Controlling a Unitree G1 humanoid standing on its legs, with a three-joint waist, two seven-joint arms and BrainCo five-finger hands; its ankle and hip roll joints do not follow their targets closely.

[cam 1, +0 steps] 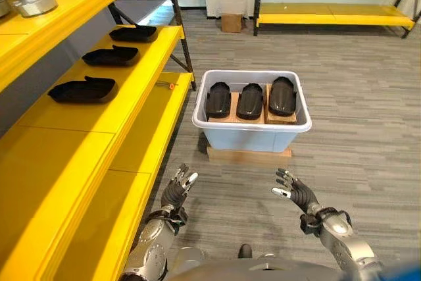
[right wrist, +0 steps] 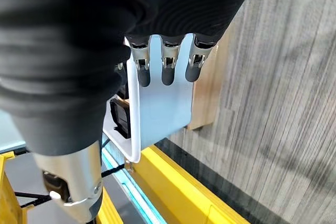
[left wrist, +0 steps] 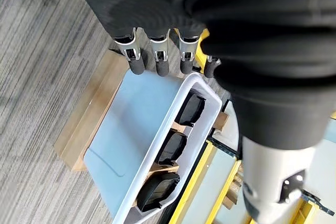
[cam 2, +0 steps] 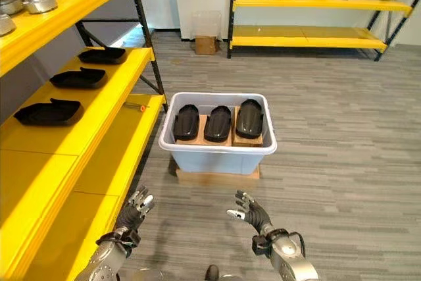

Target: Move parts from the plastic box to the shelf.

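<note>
On my left I see the yellow shelf (cam 1: pixel 141 64) with three black parts (cam 1: pixel 84 89) lying in a row on its middle level. My left hand (cam 1: pixel 178 187) hovers well above the floor, fingers loosely spread, holding nothing. Ahead sits the plastic box (cam 1: pixel 252 133) on a wooden board (cam 1: pixel 248 156) — three more black parts inside (cam 1: pixel 250 101) (side by side). My right hand (cam 1: pixel 294 190) is likewise relaxed and empty.

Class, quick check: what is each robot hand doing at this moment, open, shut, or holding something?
Left hand: open, fingers relaxed, holding nothing.
Right hand: open, fingers spread, holding nothing.
</note>
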